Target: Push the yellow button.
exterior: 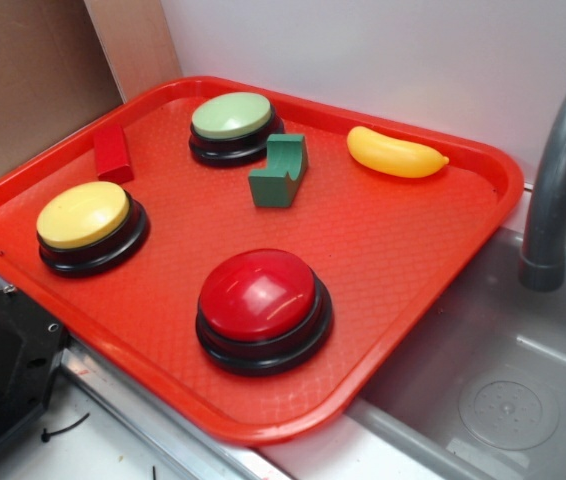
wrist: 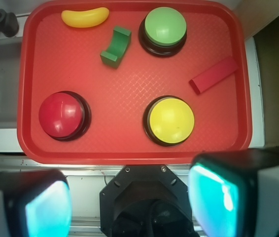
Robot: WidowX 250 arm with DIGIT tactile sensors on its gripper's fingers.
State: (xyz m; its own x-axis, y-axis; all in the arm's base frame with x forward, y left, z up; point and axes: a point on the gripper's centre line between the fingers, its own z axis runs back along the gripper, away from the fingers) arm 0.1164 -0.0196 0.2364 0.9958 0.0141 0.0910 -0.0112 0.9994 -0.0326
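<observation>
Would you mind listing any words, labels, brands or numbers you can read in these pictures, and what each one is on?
None can be read in either view.
The yellow button, red button and green button have plain tops.
The tray, banana and gripper carry no visible print.

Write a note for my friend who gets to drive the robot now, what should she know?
Hand: open, holding nothing, high above the tray's near edge.
Yellow button: on the red tray, near the robot, between the red button and the red block. The green button sits beyond it.
Done: nothing; the button looks untouched.
Left: move over the yellow button, go down, press it. The yellow banana is not the target.
</observation>
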